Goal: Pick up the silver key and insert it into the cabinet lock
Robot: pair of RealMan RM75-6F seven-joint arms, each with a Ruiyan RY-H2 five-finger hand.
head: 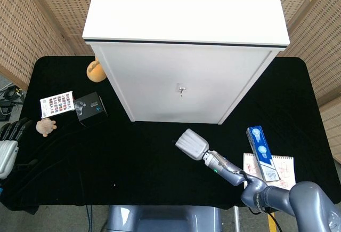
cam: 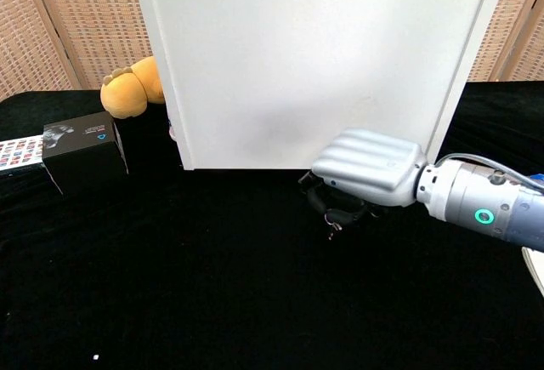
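Observation:
The white cabinet [head: 186,45] stands at the back of the black table, with its small metal lock [head: 181,89] in the middle of the front door. My right hand [head: 192,143] hovers low in front of the cabinet, back upward. In the chest view the right hand [cam: 365,170] has its dark fingers [cam: 333,204] curled under and pinches the small silver key [cam: 331,231], whose tip pokes out just above the cloth. The lock sits above the chest view's field. My left hand [head: 9,138] hovers at the table's far left edge, fingers apart and holding nothing.
An orange plush toy [head: 95,70] lies by the cabinet's left corner. A black box [head: 90,108], a colour-swatch card [head: 56,103] and a small beige toy [head: 46,127] lie on the left. A blue box [head: 262,152] lies on a notepad [head: 281,170] at the right.

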